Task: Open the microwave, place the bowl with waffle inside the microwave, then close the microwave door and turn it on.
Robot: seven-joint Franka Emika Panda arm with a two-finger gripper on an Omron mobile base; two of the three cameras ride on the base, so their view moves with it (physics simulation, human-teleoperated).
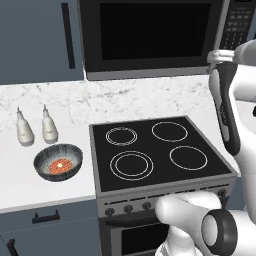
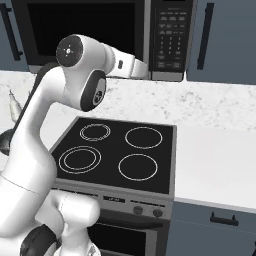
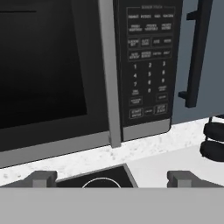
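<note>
White arm (image 2: 75, 95) reaches up, spread-wide pincer (image 3: 113, 178) empty, facing the closed microwave door (image 3: 48, 74).

Microwave (image 3: 87, 78) keypad (image 3: 148, 65) shows digits; labels too blurred.

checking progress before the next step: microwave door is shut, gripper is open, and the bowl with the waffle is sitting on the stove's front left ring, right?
Not quite. The bowl with the waffle sits on the white counter to the left of the stove, not on a ring, as the left base view shows. The rest holds: the microwave door is shut and the gripper is open.
</note>
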